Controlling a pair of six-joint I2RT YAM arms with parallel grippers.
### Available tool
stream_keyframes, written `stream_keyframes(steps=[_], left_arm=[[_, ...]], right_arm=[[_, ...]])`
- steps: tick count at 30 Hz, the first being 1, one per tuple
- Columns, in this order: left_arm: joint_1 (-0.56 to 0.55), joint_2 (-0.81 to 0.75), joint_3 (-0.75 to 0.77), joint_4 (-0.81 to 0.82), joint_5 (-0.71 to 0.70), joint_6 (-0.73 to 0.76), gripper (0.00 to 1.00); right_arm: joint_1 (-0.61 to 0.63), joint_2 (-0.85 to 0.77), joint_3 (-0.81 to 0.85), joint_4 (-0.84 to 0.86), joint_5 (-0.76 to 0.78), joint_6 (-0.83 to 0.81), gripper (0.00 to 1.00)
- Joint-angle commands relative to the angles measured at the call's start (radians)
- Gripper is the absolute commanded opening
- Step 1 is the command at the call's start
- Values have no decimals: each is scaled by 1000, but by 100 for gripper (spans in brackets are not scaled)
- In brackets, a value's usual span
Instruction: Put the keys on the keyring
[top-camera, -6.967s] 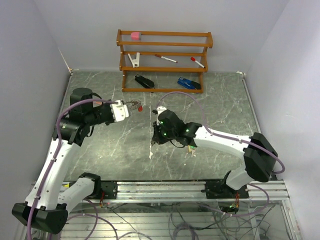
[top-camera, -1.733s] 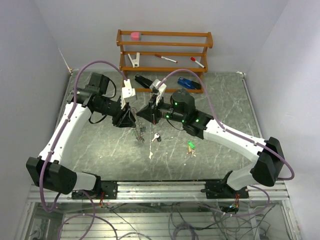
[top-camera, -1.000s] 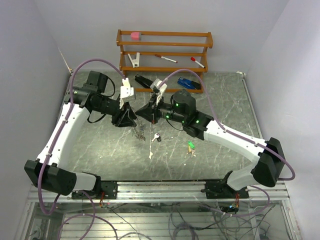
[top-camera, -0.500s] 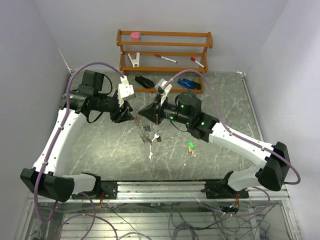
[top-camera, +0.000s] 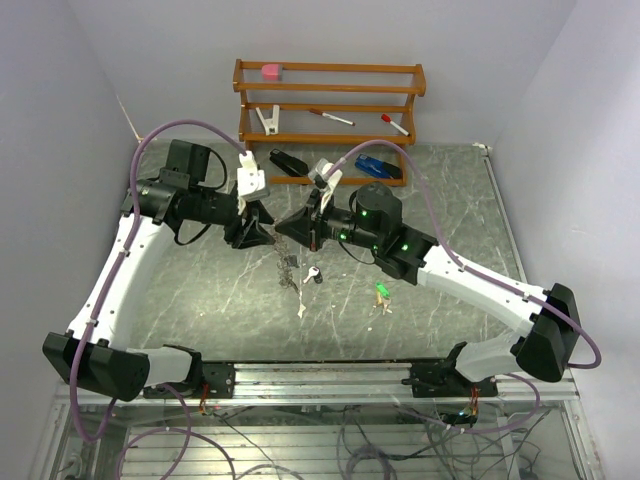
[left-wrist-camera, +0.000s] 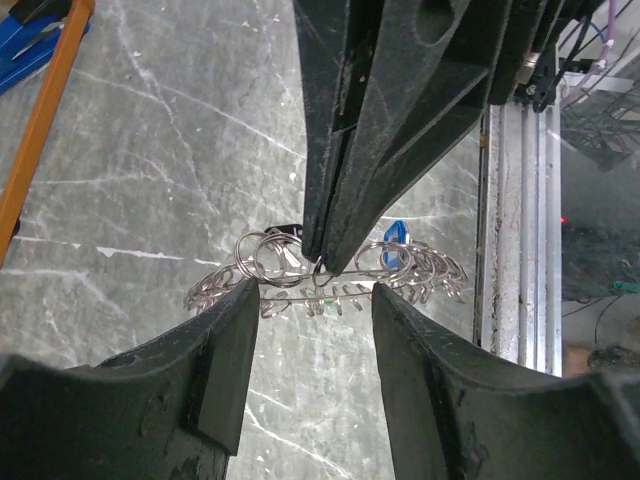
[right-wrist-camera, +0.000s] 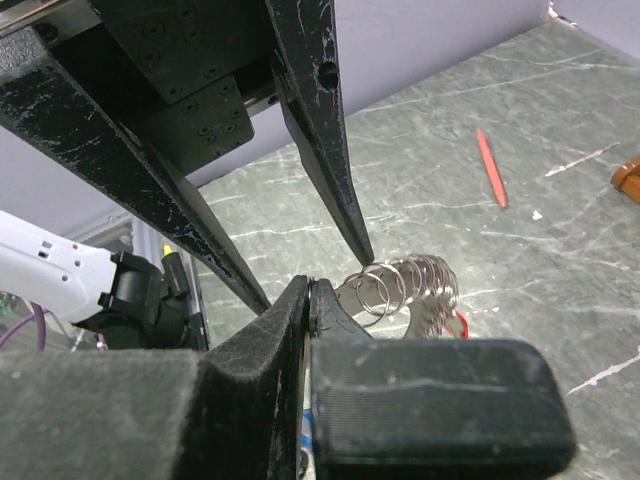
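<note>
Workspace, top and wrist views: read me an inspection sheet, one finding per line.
Surface: green marbled table, white scrap near the front.
Job's things: keyring held by right gripper; black-headed key and green key loose on the table.
Clutter: wooden rack at the back with pens, clip, pink block.
Grippers: right jaws shut on the keyring; left gripper open, jaws either side of it.
Cables: purple cable loops over each arm; tangled wires below the front rail.
Surroundings: plain walls on three sides.
</note>
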Motion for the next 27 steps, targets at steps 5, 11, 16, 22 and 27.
stream_keyframes(steps=[5,11,16,22,27], left_arm=[[-8,9,2,-53,91,63,60],[-10,13,18,-60,108,40,65],[-10,23,61,-98,83,46,66],[-11,48,106,-192,52,91,68],[-13,53,91,-197,34,92,72]], right_arm=[[14,-17,18,85,4,16,0],[21,-13,18,96,17,13,0],[35,4,20,97,50,2,0],[58,24,38,96,82,-15,0],[65,23,39,99,98,-16,0]])
